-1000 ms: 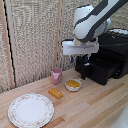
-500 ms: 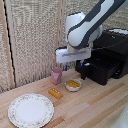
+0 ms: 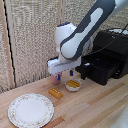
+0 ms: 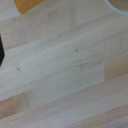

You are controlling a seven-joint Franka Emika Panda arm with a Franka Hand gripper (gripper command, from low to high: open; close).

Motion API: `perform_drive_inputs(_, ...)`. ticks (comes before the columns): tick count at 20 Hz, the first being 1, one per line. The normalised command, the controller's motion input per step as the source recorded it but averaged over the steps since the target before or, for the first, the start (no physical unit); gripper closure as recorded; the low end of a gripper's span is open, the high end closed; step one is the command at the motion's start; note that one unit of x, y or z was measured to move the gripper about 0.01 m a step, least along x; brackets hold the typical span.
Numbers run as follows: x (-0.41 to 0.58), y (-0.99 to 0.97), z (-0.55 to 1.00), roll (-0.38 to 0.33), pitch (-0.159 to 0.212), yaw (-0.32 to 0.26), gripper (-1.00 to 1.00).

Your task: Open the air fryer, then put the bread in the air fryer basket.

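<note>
The black air fryer [image 3: 118, 44] stands at the exterior view's right. Its basket [image 3: 103, 69] is pulled out, open and dark inside. The bread [image 3: 55, 93], a small golden-brown block, lies on the wooden table beside a small white bowl. My gripper [image 3: 65, 75] hangs under its white block, above and slightly behind the bread. Its fingers stand apart, open, with nothing between them. In the wrist view I see mostly bare wood, plus a golden-orange corner that looks like the bread [image 4: 25, 4].
A small white bowl [image 3: 73, 85] of yellow-orange food sits between the bread and the basket. A pink cup [image 3: 54, 79] stands behind the gripper. A large patterned plate [image 3: 30, 110] lies near the front edge. A reed screen backs the table.
The arm has swung from the fryer towards the exterior view's left and lowered, bringing the gripper over the bread and bowl. The basket stays pulled out.
</note>
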Motion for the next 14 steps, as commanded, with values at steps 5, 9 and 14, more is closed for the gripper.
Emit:
perform_drive_inputs(5, 0.233, 0.19, -0.31, 0.0, 0.011, 0.183, -1.0)
perform_drive_inputs(9, 0.327, 0.14, -0.27, 0.0, 0.003, 0.17, -1.0)
perform_drive_inputs(14, 0.291, 0.08, -0.2, 0.0, 0.006, 0.146, -1.0)
